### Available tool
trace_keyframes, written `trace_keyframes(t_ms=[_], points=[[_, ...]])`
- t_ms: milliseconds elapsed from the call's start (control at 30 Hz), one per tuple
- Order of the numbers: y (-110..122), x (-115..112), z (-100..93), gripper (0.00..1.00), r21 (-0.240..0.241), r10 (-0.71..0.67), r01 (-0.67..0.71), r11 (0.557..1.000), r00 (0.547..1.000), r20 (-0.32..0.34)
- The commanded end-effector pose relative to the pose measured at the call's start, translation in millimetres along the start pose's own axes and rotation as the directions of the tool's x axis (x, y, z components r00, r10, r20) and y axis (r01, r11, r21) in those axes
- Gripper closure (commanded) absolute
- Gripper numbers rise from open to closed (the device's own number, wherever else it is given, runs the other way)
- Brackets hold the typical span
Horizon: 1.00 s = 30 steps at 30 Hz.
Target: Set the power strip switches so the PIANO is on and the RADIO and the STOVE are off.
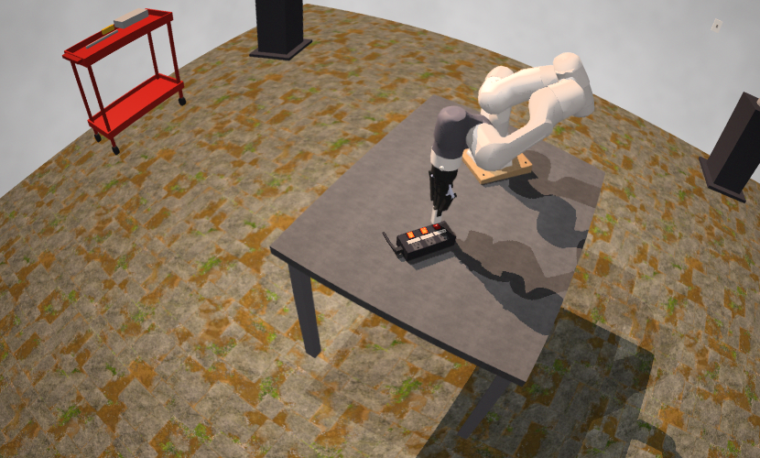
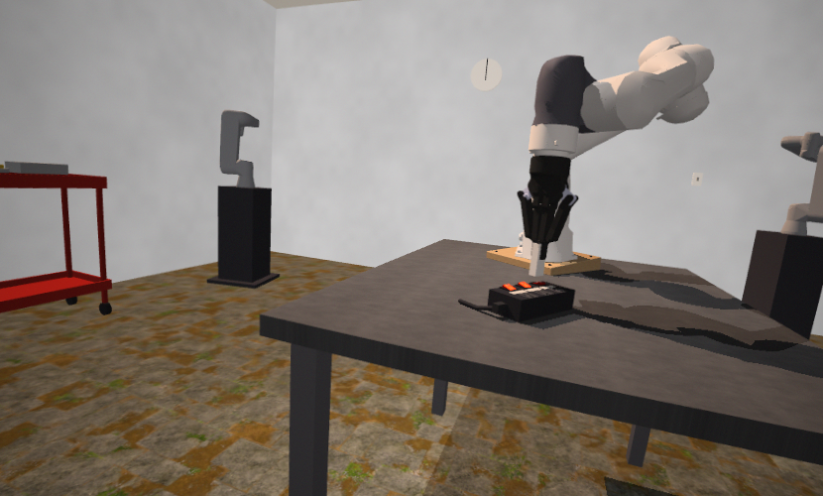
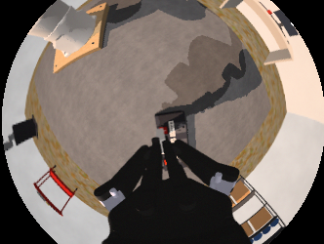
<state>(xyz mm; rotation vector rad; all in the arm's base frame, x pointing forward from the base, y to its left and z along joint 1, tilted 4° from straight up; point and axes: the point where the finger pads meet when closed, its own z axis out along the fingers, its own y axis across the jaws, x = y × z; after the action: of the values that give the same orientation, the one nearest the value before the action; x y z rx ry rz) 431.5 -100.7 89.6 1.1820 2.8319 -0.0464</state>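
A black power strip (image 1: pixel 424 240) lies flat on the dark table, right way up, with a short cable stub at its left end. It has three rocker switches in a row: the left two (image 1: pixel 417 233) glow bright orange, and the right one (image 1: pixel 437 226) looks darker red. The labels are too small to read. My gripper (image 1: pixel 435 217) is shut and empty, pointing straight down, its tips a little above the right-hand switch. In the exterior view the gripper (image 2: pixel 535 270) hangs just above the strip (image 2: pixel 530 300). In the wrist view the shut fingers (image 3: pixel 163 144) cover part of the strip (image 3: pixel 175 125).
The arm's wooden base plate (image 1: pixel 499 169) sits at the table's far side. A red cart (image 1: pixel 125 73) stands far off on the floor, and dark pedestals (image 1: pixel 741 145) stand around the room. The strip lies near the table's middle.
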Motion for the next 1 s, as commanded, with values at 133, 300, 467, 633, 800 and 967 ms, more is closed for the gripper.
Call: trace_keyframes(t_ms=[133, 300, 467, 633, 800, 967], points=[[1, 2, -19.9, 1.00, 0.003, 0.001, -0.001, 1.000, 1.000, -0.005], [1, 2, -24.3, 1.00, 0.003, 0.001, -0.001, 1.000, 1.000, -0.005], [1, 2, -24.4, 1.00, 0.003, 0.001, -0.001, 1.000, 1.000, -0.005], [1, 2, -24.4, 1.00, 0.003, 0.001, -0.001, 1.000, 1.000, -0.005], [1, 2, -24.4, 1.00, 0.003, 0.001, -0.001, 1.000, 1.000, -0.005], [1, 1, -24.6, 1.00, 0.003, 0.001, -0.001, 1.000, 1.000, -0.006]])
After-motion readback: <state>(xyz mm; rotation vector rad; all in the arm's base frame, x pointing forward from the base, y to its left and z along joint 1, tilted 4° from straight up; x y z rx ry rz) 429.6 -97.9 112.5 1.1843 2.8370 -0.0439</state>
